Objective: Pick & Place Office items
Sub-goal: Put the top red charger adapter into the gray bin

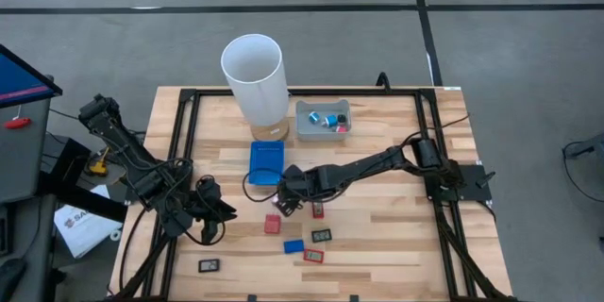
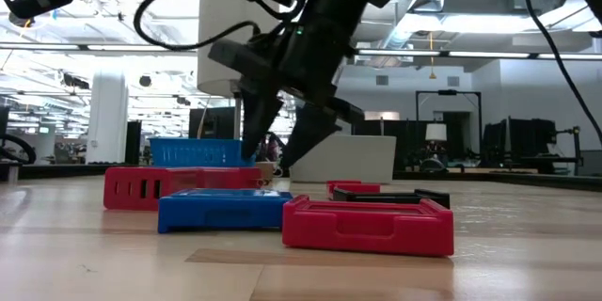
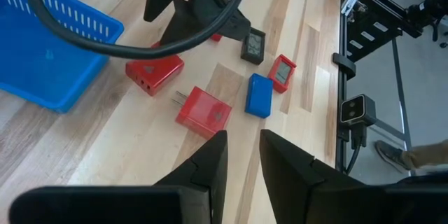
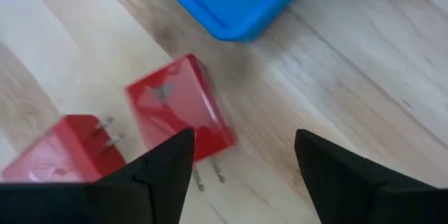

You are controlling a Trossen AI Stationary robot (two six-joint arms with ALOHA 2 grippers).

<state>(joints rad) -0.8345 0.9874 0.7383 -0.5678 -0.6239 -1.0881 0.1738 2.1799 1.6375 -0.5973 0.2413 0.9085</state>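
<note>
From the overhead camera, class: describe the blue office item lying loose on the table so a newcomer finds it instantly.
Start at the flat blue rectangular tray mid-table and move toward the front edge, past the red plug blocks. There lies the small blue rectangular block, the only blue piece among red and black neighbours.

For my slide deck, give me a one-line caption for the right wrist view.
Right gripper, fingers open, hovers above two red plug adapters beside the blue tray's corner.

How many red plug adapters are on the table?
2 plugs: one beneath the open right gripper, beside the blue tray; the other right next to it. The arm may hide more.
</note>
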